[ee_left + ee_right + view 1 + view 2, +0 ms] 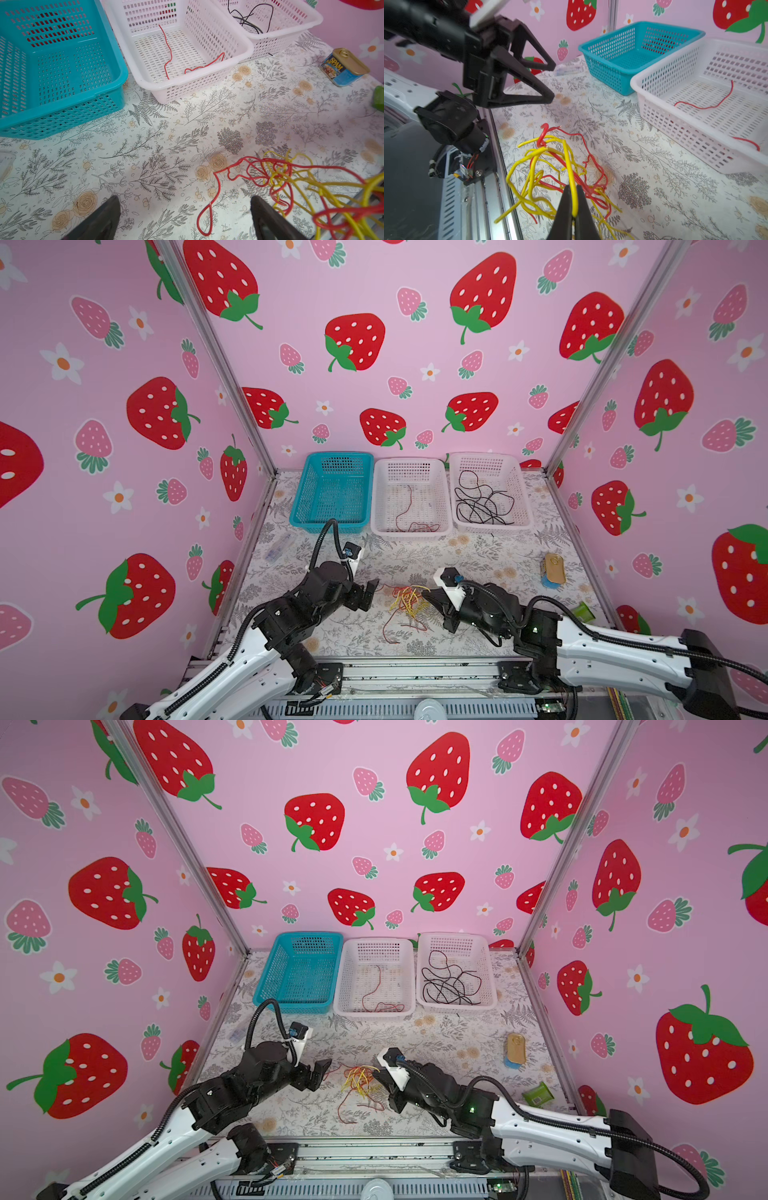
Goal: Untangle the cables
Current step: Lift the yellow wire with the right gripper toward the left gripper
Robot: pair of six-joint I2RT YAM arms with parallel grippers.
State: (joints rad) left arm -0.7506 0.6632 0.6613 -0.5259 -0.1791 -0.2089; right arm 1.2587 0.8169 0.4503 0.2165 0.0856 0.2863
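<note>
Right gripper [573,188] pinches one thin glossy yellow cable [569,164] from wiry red-yellow tangle [407,599]; left gripper [185,199], tangle's 9 o'clock, gapes wide.

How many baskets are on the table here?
3, in a row at the back: blue basket on the left, middle white basket holding a red cable, right white basket holding black cables. None seems hidden.
</note>
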